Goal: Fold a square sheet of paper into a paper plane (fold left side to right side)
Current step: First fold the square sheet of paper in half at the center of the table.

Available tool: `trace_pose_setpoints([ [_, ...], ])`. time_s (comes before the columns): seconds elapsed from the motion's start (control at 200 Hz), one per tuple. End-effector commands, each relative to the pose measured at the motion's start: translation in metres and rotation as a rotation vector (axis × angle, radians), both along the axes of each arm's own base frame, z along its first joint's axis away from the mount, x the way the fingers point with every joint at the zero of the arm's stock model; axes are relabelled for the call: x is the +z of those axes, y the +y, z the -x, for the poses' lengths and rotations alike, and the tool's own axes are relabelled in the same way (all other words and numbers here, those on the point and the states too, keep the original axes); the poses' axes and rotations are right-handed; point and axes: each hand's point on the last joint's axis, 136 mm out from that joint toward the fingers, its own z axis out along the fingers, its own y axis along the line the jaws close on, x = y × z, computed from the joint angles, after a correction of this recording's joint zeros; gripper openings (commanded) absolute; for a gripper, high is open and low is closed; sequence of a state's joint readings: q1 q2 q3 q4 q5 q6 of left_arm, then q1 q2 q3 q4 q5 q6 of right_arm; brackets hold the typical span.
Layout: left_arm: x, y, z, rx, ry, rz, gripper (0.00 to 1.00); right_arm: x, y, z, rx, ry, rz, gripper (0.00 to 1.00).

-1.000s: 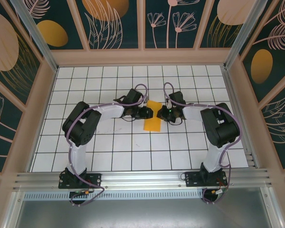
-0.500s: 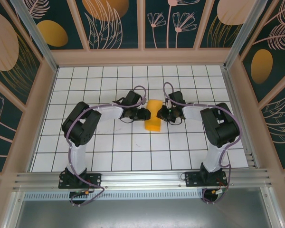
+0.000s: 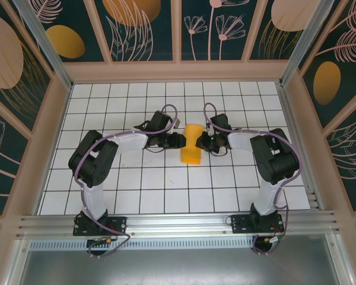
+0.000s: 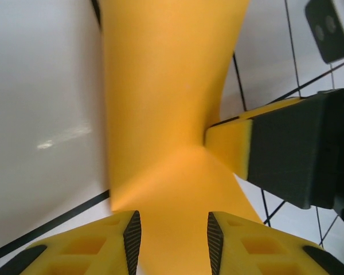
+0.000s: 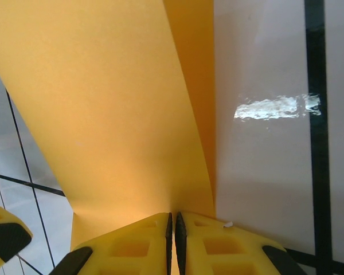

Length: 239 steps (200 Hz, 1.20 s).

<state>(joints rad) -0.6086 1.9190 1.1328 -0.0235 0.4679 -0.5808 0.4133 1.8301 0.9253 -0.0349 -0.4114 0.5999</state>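
Observation:
The orange sheet of paper point(image 3: 191, 153) lies mid-table as a narrow folded strip, bowed and waisted at its middle; it has no paper plane shape. My right gripper point(image 3: 203, 141) is shut on the strip's right edge, and in the right wrist view the jaws point(image 5: 173, 216) meet on the lifted paper point(image 5: 103, 114). My left gripper point(image 3: 179, 141) stands at the strip's left side. Its fingers point(image 4: 174, 220) are apart over the paper point(image 4: 166, 86) without pinching it. The right gripper's yellow fingertip point(image 4: 229, 143) shows there, clamped on the far edge.
White tiled floor point(image 3: 136, 190) with black grid lines lies all around the paper. Tan frame walls point(image 3: 59, 119) with painted panels enclose the cell. Both arm bases stand on the aluminium rail point(image 3: 178, 224) at the near edge.
The paper went from a flat strip to a bowed, waisted one, its right edge lifted in the right gripper. The left arm's elbow swung back to the left; its gripper stays beside the paper.

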Motion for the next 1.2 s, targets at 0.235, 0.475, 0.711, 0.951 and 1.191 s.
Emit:
trace_pose_setpoints([
  [0.235, -0.02, -0.02, 0.008, -0.058, 0.034, 0.021, 0.39, -0.043, -0.025, 0.025, -0.011, 0.127, 0.16, 0.16],
  [0.475, -0.03, -0.014, 0.019, -0.093, 0.042, -0.008, 0.39, -0.045, -0.025, 0.028, -0.008, 0.137, 0.165, 0.16],
  [0.711, -0.027, -0.009, 0.028, -0.159, 0.01, -0.038, 0.39, -0.048, -0.025, 0.029, -0.006, 0.146, 0.169, 0.16],
  [0.951, -0.026, -0.01, 0.042, -0.216, -0.01, -0.048, 0.39, -0.047, -0.025, 0.028, -0.005, 0.146, 0.169, 0.17],
  [1.191, -0.021, -0.012, 0.054, -0.235, -0.024, -0.022, 0.4, -0.048, -0.024, 0.029, -0.003, 0.15, 0.168, 0.17],
])
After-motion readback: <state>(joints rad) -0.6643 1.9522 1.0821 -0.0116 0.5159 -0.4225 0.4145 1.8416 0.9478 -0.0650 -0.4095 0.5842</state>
